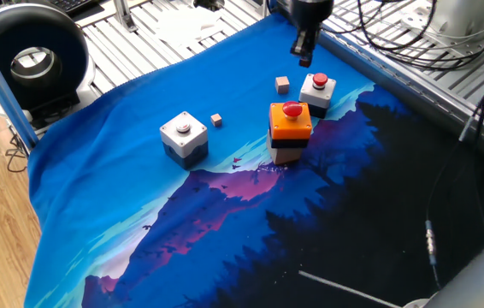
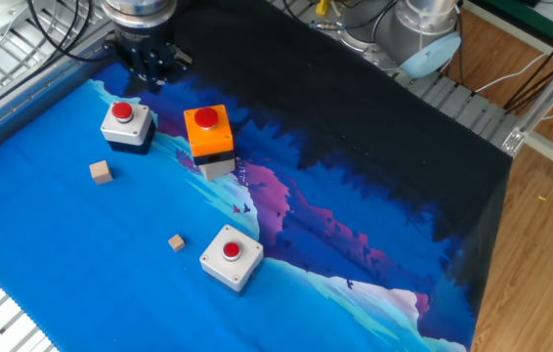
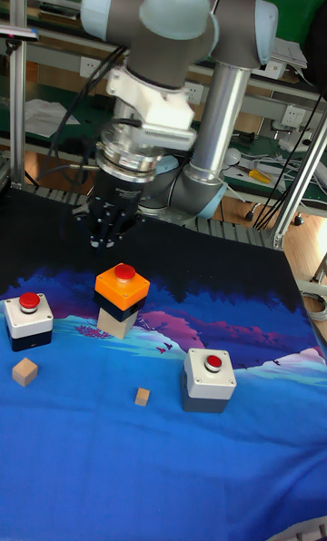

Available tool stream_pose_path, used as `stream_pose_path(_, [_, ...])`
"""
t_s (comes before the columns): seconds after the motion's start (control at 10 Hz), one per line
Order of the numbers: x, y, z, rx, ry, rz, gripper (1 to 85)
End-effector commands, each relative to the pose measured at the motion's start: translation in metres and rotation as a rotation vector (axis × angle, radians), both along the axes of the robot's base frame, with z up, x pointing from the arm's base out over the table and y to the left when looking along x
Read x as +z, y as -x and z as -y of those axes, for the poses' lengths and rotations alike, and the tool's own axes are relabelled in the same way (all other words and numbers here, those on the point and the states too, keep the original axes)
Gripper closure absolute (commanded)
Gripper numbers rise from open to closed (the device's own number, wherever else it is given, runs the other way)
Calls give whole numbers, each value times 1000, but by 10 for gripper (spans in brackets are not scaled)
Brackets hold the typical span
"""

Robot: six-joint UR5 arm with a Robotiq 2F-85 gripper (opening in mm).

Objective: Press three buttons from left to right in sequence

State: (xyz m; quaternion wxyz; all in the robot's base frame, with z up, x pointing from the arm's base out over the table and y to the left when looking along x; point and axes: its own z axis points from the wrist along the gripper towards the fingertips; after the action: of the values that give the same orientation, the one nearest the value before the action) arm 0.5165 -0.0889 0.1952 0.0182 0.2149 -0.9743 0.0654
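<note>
Three buttons stand on the blue cloth. In one fixed view the white-grey box (image 1: 183, 135) with a small round button is at the left. The taller orange-topped box (image 1: 290, 120) with a red mushroom button is in the middle. The small white box (image 1: 317, 88) with a red button is at the right. My gripper (image 1: 302, 55) hangs in the air just behind the small white box (image 2: 126, 122), above its height and touching nothing. Its fingers come together in one narrow tip, shut and holding nothing. In the tall fixed view the gripper (image 3: 107, 238) hovers behind the orange box (image 3: 121, 291).
Two tiny tan cubes lie on the cloth, one (image 1: 282, 84) beside the small white box and one (image 1: 216, 120) near the white-grey box. A round black device (image 1: 32, 60) stands off the cloth at the left. Cables (image 1: 413, 43) hang behind the arm.
</note>
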Motion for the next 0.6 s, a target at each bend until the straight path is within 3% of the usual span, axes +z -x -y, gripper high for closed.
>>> stream_pose_path(0.0, [-4, -16, -54, -24, -13, -20, 847])
stream_pose_path(0.2, [-14, -26, -91, -51, -17, -21, 847])
stream_pose_path(0.5, [-23, -49, -151, -104, -82, -3, 847])
